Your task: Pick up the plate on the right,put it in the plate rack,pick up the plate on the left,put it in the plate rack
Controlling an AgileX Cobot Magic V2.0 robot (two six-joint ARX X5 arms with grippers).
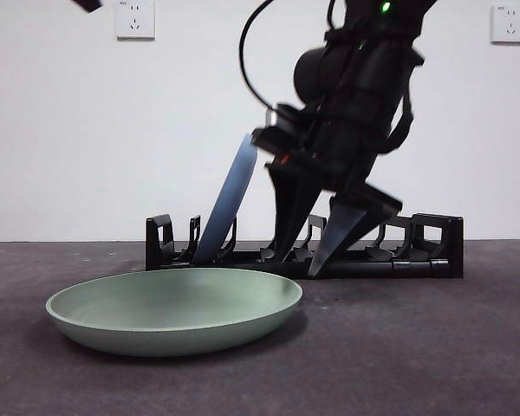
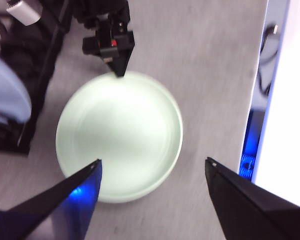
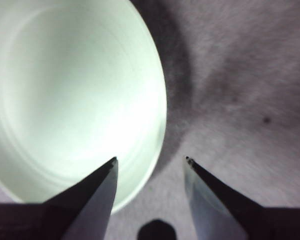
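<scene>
Front view: right gripper [image 1: 305,264], jaws parted and empty, just beside green plate's [image 1: 173,310] rim, before plate rack [image 1: 429,251].

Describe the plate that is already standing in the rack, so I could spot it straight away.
Find the long black plate rack across the back of the grey table. Near one end, the blue plate stands on edge between the prongs, leaning. The other plate, the pale green plate, lies flat on the table in front.
</scene>
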